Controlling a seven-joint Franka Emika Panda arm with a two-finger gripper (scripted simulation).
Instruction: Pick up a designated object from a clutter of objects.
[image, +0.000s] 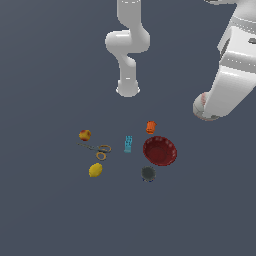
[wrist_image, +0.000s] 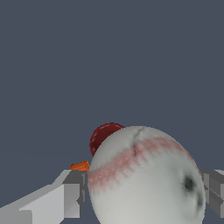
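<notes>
One object of interest: the white ball (wrist_image: 146, 177), red seam marks visible, fills the lower wrist view.
Claw: gripper (wrist_image: 144, 192) clenched on the white ball; a grey finger (wrist_image: 72, 192) presses one side, the other finger sits at the opposite side.
Ball location: lifted off the floor, just visible beside the arm's last link in the exterior view (image: 201, 104), well apart from the clutter.
Remaining clutter: seven items on the grey floor (image: 45, 210), none touched by the arm.
Cluster, exterior view's left: red-yellow fruit (image: 85, 134), scissors (image: 99, 149), lemon (image: 95, 170).
Cluster, middle: cyan block (image: 128, 144).
Cluster, exterior view's right: orange cup (image: 151, 127), dark red bowl (image: 160, 151), dark grey round thing (image: 148, 173).
Progress (judgement): grasp and lift look done; what is left is holding the ball steady aloft.
Risk (judgement): round surface, could slip if grip eases.
</notes>
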